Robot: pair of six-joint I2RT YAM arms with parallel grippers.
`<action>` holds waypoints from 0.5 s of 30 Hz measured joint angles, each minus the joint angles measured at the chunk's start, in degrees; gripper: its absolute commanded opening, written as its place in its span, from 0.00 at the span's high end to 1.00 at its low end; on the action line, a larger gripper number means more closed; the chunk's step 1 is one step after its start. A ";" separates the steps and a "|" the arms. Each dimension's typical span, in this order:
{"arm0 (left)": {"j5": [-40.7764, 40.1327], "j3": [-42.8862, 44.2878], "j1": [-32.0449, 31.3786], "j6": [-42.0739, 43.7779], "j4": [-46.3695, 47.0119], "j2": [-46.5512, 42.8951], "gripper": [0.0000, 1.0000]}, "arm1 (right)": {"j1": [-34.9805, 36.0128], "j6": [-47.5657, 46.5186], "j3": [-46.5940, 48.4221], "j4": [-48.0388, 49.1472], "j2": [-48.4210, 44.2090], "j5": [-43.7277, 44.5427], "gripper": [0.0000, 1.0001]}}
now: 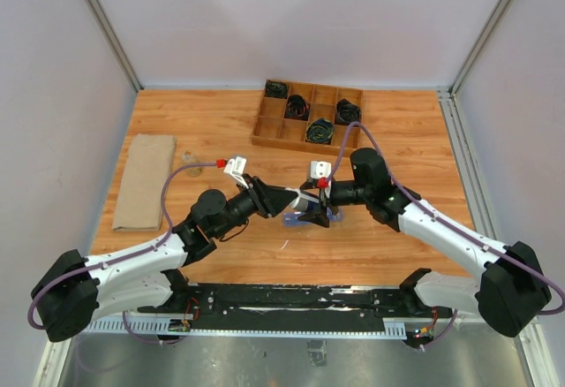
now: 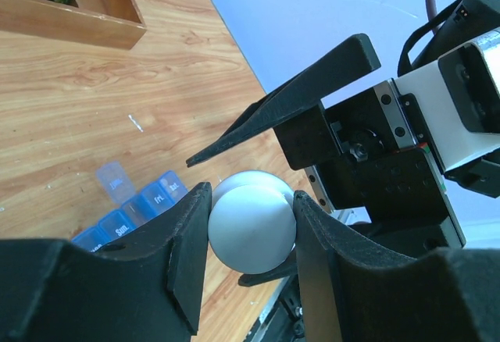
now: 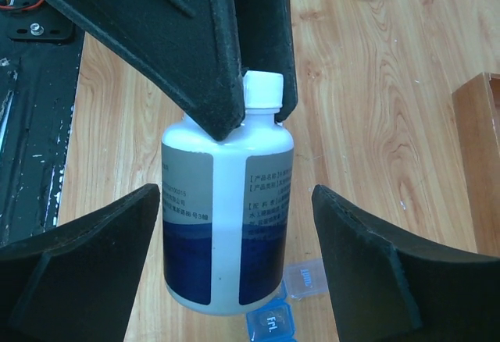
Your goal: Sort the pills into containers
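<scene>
Clamping one bottle (image 3: 226, 225), left hand (image 2: 251, 229), right hand (image 3: 236, 201) spread, one organizer (image 2: 144, 205)

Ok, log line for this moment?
left jaws shut on bottle | right jaws open either side of bottle | pill organizer: one lid open

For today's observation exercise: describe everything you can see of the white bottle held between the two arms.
The white bottle looks plastic: round body, narrow white cap, label grey above and dark blue below with small print. It is capped and held above the blue pill organizer. The left pincer is shut on its cap; the right pincer has open fingers flanking the body without touching.
</scene>
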 measured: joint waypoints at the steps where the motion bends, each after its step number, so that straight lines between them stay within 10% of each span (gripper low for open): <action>1: -0.07 0.04 -0.04 -0.17 0.00 0.00 1.00 | 0.00 0.02 0.00 0.15 -0.07 0.02 0.22; 15: 0.44 0.15 -0.50 -1.29 0.90 1.07 1.00 | 0.00 2.19 0.00 2.73 -0.85 -1.77 0.29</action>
